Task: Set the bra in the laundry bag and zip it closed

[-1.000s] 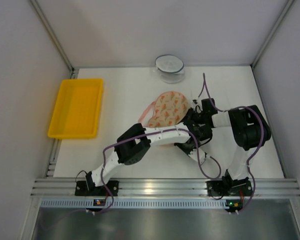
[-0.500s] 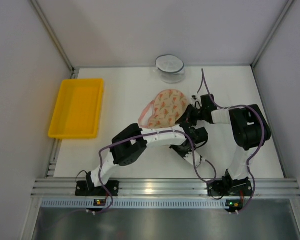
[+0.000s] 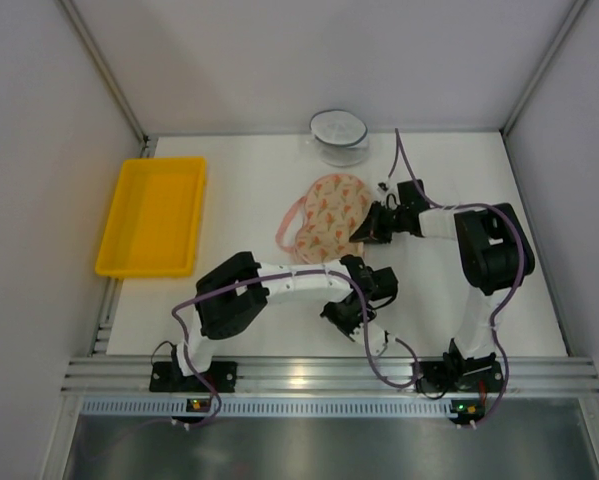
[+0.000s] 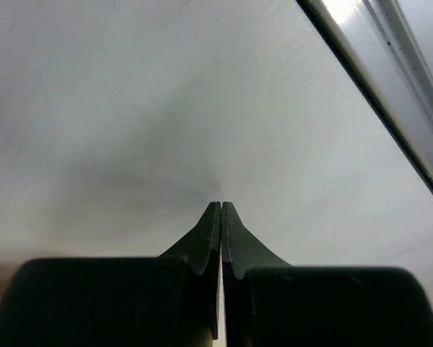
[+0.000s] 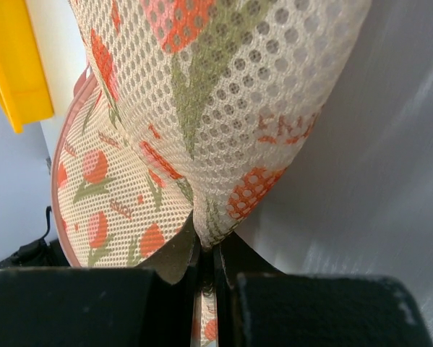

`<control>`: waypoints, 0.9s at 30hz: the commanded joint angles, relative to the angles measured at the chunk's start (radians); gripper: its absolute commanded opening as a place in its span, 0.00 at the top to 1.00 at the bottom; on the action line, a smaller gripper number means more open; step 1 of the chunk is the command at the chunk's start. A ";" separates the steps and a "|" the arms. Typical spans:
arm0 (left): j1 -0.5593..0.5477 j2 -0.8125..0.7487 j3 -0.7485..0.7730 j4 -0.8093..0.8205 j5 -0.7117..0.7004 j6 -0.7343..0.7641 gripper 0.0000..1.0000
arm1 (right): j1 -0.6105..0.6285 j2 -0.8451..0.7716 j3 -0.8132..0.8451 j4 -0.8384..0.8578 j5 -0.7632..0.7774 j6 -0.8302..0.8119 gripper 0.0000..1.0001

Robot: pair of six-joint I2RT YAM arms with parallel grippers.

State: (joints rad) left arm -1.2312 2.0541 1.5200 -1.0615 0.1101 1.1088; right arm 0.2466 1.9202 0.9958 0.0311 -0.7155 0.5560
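Observation:
The laundry bag (image 3: 331, 212), cream mesh with pink-orange print and pink zip edging, lies at the middle of the table. It fills the right wrist view (image 5: 223, 108). My right gripper (image 3: 365, 230) is at the bag's right edge, shut on a pinched fold of its mesh (image 5: 215, 242). My left gripper (image 3: 341, 316) is shut and empty, low over bare table near the front edge, apart from the bag; its fingertips (image 4: 221, 210) touch each other. The mustard-yellow bra does not show in any view.
A yellow plastic tray (image 3: 151, 215) stands at the left edge of the table and also shows in the right wrist view (image 5: 14, 65). A clear round bowl (image 3: 339, 135) stands at the back. The metal rail (image 4: 389, 94) runs along the near edge.
My left arm has drawn back from the bag toward the front edge. My right gripper has moved slightly farther back, still gripping the bag, which shifted slightly with it.

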 commanded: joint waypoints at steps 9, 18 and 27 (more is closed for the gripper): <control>0.030 -0.080 0.141 0.031 0.016 -0.010 0.57 | 0.013 -0.043 -0.026 0.009 -0.004 0.015 1.00; 0.044 0.161 0.367 0.028 -0.197 0.049 0.44 | 0.052 -0.079 -0.074 0.018 -0.007 0.036 1.00; 0.044 0.297 0.468 -0.031 -0.377 0.056 0.45 | 0.091 -0.113 -0.077 0.006 0.016 0.033 1.00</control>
State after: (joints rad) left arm -1.1881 2.3413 1.9423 -1.0592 -0.1814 1.1515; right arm 0.3168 1.8656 0.9276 0.0288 -0.7151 0.5953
